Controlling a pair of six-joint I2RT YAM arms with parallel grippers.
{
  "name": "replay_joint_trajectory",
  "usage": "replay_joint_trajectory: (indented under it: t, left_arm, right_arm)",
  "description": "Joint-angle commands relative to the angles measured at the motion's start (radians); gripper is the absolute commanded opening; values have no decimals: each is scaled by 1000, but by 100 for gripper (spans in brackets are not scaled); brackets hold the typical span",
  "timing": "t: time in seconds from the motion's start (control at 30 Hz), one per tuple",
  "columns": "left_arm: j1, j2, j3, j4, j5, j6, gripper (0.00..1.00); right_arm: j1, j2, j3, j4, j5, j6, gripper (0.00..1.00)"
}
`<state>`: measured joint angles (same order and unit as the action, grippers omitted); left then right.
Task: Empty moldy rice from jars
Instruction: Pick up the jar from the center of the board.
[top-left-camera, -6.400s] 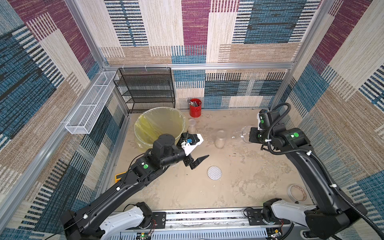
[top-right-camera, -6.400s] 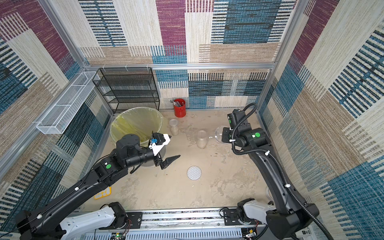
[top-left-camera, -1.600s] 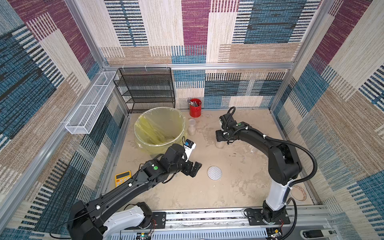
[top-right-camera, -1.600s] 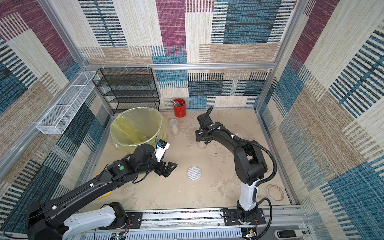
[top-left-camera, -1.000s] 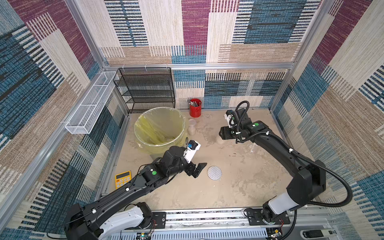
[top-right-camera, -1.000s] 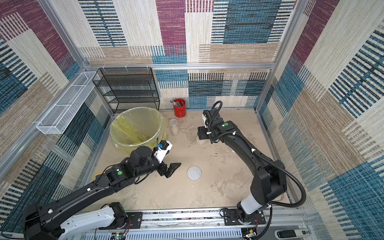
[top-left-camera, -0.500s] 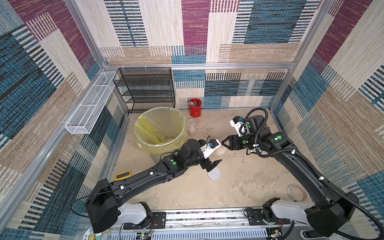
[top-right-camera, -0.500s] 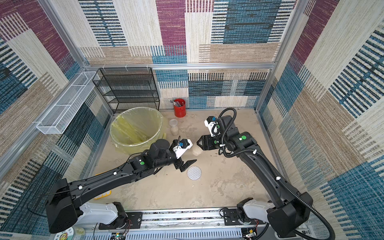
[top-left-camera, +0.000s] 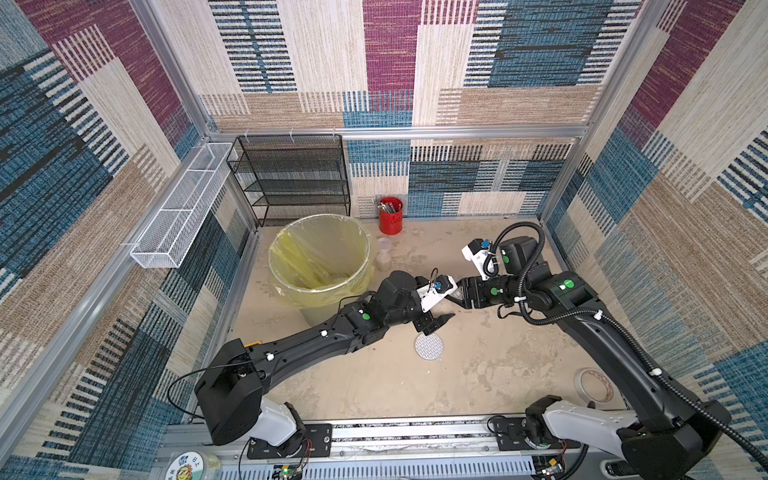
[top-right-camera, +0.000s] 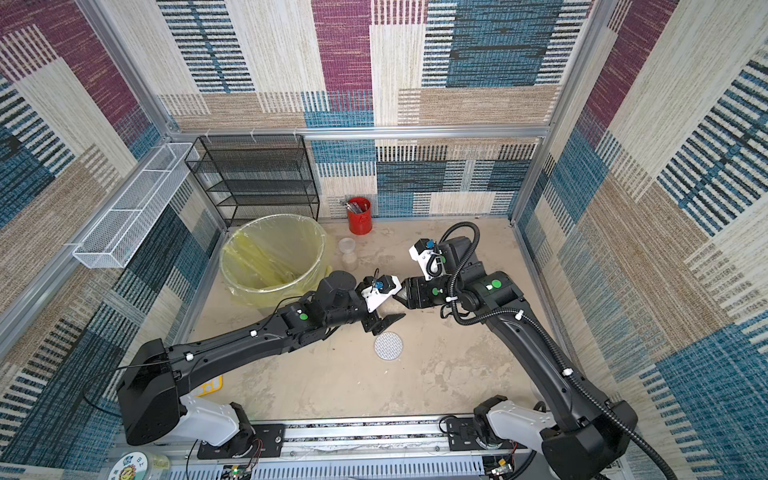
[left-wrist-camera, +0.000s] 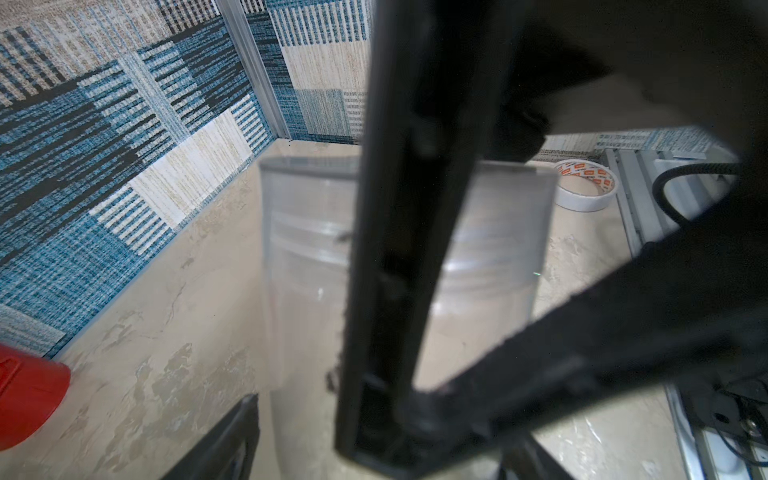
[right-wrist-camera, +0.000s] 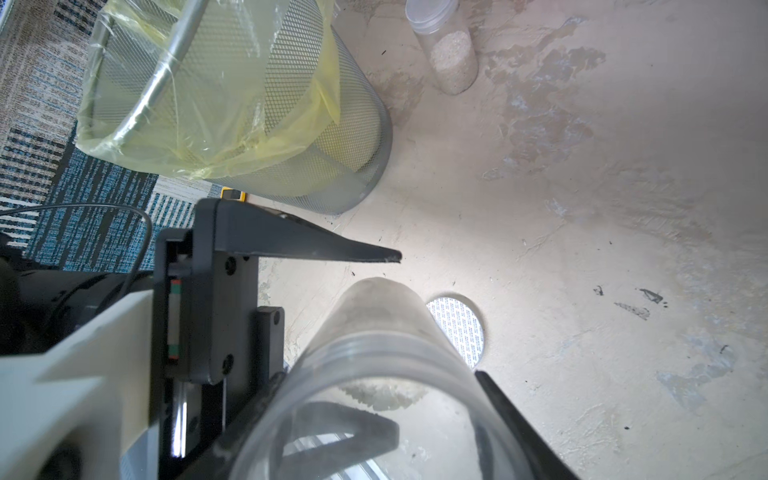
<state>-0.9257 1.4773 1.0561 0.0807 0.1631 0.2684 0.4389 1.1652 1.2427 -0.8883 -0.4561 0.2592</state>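
Near the bin (right-wrist-camera: 361, 137), a hand-over seems to be meant. The jar's closed end should be squeezed firmly by the left tool (right-wrist-camera: 390, 340) before anything is let go. That tool is spread around the end, and a gap is seen at one finger (right-wrist-camera: 324, 247). The right tool (top-left-camera: 456, 293) is pinched on the jar (left-wrist-camera: 303, 291) near its mouth, up off the surface (top-left-camera: 374, 386). The jar is held roughly upright, with the mouth turned up. A little rice (right-wrist-camera: 382, 395) is seen low inside.
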Motion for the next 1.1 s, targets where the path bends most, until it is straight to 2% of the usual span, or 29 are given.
replay_joint_trajectory:
  t: [0.0, 0.27, 0.63, 0.83, 0.93, 1.07]
  left_arm:
    - [-2, 8, 7, 45, 19, 11, 81]
    - [-4, 18, 9, 56, 24, 0, 69]
    - [-3, -5, -16, 53, 1, 9, 65]
    - [-2, -11, -19, 46, -9, 15, 52]
    - [-2, -9, -18, 46, -22, 18, 49]
    - [-2, -9, -16, 52, -40, 20, 41]
  right_arm:
    - [1, -10, 1, 19, -31, 10, 46]
    - [1, -16, -3, 18, -21, 10, 46]
    - [1, -15, -1, 26, -15, 17, 46]
    - [1, -12, 4, 31, -22, 21, 47]
    - [1, -12, 5, 33, -26, 23, 48]
    - [1, -16, 4, 37, -30, 29, 52]
